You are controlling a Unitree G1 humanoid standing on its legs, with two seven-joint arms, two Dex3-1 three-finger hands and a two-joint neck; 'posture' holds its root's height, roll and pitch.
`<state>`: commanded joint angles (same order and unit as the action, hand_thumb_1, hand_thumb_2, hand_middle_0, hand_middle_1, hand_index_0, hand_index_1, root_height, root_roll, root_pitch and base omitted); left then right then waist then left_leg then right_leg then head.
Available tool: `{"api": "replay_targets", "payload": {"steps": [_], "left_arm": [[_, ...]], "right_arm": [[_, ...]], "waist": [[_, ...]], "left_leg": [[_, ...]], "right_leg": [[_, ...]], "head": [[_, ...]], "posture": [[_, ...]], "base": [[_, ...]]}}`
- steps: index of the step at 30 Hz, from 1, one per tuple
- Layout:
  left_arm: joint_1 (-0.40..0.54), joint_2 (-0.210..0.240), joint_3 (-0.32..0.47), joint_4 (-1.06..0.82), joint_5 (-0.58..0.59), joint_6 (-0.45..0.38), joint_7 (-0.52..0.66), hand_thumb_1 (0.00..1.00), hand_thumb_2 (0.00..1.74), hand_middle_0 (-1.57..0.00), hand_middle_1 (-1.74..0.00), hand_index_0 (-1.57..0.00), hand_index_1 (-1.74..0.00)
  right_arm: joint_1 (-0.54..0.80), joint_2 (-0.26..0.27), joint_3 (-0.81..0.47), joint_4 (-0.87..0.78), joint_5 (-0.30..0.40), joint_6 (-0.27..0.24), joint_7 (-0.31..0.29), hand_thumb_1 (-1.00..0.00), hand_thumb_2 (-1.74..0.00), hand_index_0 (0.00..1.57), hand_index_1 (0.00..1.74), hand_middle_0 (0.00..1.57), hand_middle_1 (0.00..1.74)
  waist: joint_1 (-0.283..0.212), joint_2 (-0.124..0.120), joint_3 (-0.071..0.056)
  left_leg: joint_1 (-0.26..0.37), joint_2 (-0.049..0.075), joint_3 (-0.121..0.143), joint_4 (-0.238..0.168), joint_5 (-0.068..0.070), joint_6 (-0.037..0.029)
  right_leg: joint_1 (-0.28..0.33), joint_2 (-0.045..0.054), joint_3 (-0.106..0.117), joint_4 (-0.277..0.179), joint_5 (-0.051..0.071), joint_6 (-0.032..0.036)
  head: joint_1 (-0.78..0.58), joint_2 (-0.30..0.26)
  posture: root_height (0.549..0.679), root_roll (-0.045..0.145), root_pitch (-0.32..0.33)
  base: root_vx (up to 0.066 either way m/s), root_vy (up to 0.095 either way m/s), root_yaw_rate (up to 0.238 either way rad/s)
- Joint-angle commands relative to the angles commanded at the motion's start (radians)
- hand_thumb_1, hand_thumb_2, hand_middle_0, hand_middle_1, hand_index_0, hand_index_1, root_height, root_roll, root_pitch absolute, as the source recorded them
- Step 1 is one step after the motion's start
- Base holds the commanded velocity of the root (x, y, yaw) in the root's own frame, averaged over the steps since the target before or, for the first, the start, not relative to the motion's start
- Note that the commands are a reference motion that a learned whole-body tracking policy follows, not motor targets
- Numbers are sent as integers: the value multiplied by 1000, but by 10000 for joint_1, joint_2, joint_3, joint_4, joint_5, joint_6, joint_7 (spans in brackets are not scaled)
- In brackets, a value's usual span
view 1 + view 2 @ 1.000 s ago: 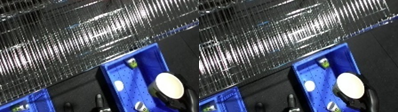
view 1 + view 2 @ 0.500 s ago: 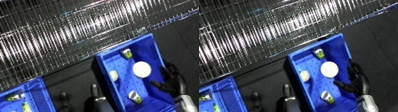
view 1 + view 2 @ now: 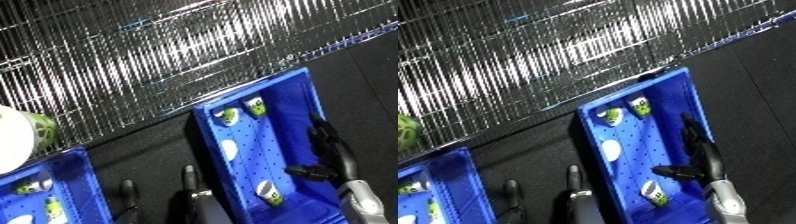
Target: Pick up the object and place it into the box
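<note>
Right hand (image 3: 330, 159): black, slender fingers and thumb, joined to a silver-white forearm (image 3: 362, 198) at near right. Left hand (image 3: 572, 186): not in view.

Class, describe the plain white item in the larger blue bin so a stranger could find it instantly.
Start at the blue bin lying below the wire mesh, right of centre. Midway along its left wall lies a small white oval object. Unlike the green-and-white cups near it, it shows no green.
</note>
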<state>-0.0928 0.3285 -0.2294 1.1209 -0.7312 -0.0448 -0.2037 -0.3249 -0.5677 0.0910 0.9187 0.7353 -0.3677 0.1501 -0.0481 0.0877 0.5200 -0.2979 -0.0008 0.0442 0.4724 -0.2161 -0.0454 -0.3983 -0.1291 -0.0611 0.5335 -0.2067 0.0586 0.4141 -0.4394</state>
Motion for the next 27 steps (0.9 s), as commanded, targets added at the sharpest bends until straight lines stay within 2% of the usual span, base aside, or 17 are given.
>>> {"api": "replay_targets", "payload": {"steps": [5, 9, 15, 20, 24, 27], "left_arm": [[-181, 189, 130, 76, 307, 131, 25, 0, 0, 0, 0, 0, 0], [-460, 333, 161, 239, 437, 161, 29, 0, 0, 0, 0, 0, 0], [-751, 405, 85, 466, 568, 207, -5, 0, 0, 0, 0, 0, 0], [-837, 387, -26, 682, 759, 184, -87, 0, 0, 0, 0, 0, 0], [-951, 380, -149, 776, 922, 158, -149, 0, 0, 0, 0, 0, 0], [-971, 383, -222, 731, 1028, 127, -157, 0, 0, 0, 0, 0, 0]], "right_arm": [[-136, 253, 650, -528, -419, 257, 103, 0, 0, 0, 0, 0, 0], [-416, 474, 1133, -665, -397, 509, 164, 0, 0, 0, 0, 0, 0], [-721, 755, 1506, -566, -486, 1041, 162, 0, 0, 0, 0, 0, 0], [-690, 993, 1605, -197, -540, 1375, 130, 0, 0, 0, 0, 0, 0], [-658, 1116, 1635, 208, -507, 1505, 105, 0, 0, 0, 0, 0, 0], [-623, 1188, 1664, 318, -530, 1502, -160, 0, 0, 0, 0, 0, 0]], "waist": [[158, -205, -2], [300, -334, -42], [479, -396, -129], [655, -413, -269], [806, -441, -397], [897, -468, -447]], "left_leg": [[63, -1, -83, -14, -7, 26], [40, 34, -139, -78, 68, 15], [-26, 56, -269, -96, 172, -7], [65, 48, -376, -234, 263, -29], [41, 29, -432, -185, 261, -24], [-68, 33, -457, 0, 214, -17]], "right_leg": [[167, 13, -60, 16, -62, 14], [235, 24, -139, 10, -84, 44], [278, 15, -246, 172, -206, 53], [418, -42, -369, 214, -303, 83], [497, -101, -466, 145, -289, 111], [498, -133, -515, 155, -265, 122]], "head": [[-1426, 449], [-2251, 691], [-3305, 839], [-4513, 1335], [-5273, 1834], [-5656, 2092]], "posture": [[660, 84, 44], [660, 78, 43], [659, 73, 40], [659, 71, 33], [659, 72, 31], [660, 72, 28]], "base": [[-11, -42, 108], [-20, -51, 116], [-2, -17, 117], [12, -12, 159], [11, -30, 201], [2, -28, 197]]}}
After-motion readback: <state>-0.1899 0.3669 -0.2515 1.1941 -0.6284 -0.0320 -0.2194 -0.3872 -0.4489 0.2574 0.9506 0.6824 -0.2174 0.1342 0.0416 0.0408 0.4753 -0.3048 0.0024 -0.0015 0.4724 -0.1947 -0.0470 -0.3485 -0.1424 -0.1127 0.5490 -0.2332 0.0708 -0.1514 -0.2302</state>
